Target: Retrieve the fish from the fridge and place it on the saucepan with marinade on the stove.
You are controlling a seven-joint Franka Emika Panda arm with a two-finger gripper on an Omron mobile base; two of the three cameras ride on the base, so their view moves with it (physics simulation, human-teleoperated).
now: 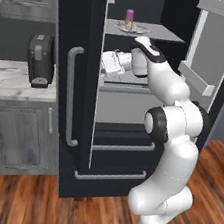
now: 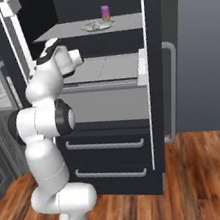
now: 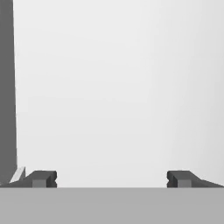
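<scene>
The fridge [image 1: 79,104] is seen with one door swung wide. The gripper [image 3: 111,179] is held released inside it, at mid-frame, its fingertips [image 3: 43,178] spread far apart. The fish [image 2: 97,26] is seen on a plate [image 2: 108,25] on the top shelf, beside a pink-and-yellow can [image 2: 105,12].

You see the fridge [image 1: 74,144] open, with a grey upper shelf [image 2: 58,32] inside. On this shelf lies a small plate [image 2: 98,26] with the pale fish [image 2: 95,25] on it, and just beside the plate stands a small pink-and-yellow cylinder [image 2: 105,13]. Below it you see a lower shelf [image 2: 110,67]. At the left, a dark coffee machine stands on the marble desk [image 1: 7,83].
</scene>
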